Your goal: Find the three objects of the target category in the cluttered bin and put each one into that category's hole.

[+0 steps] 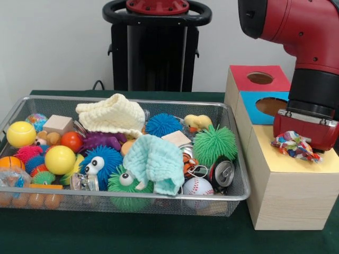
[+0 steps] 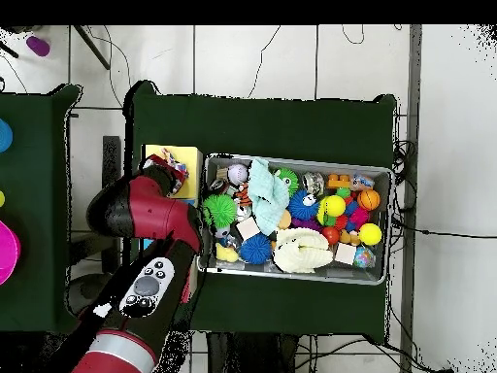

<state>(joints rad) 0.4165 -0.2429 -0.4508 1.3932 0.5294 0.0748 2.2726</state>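
The wire mesh bin (image 1: 239,159) stands left of a row of boxes; it also shows in the overhead view (image 2: 291,276). One knotted cloth toy (image 1: 294,145) in red, blue, yellow and white is on or just over the yellow-topped box (image 1: 275,164), right at my gripper (image 1: 306,144). The arm's red end covers the gripper, so its state does not show. In the overhead view the toy (image 2: 174,158) lies over the yellow box (image 2: 155,155) by the arm. No other knotted toy shows in the bin.
Behind the yellow box stand a blue box (image 1: 265,106) and a red box (image 1: 259,78), each with a round hole. The bin holds a pale yellow washcloth (image 1: 112,114), a mint washcloth (image 1: 156,161), spiky balls, smooth balls, a can (image 1: 221,172) and a baseball (image 1: 197,186).
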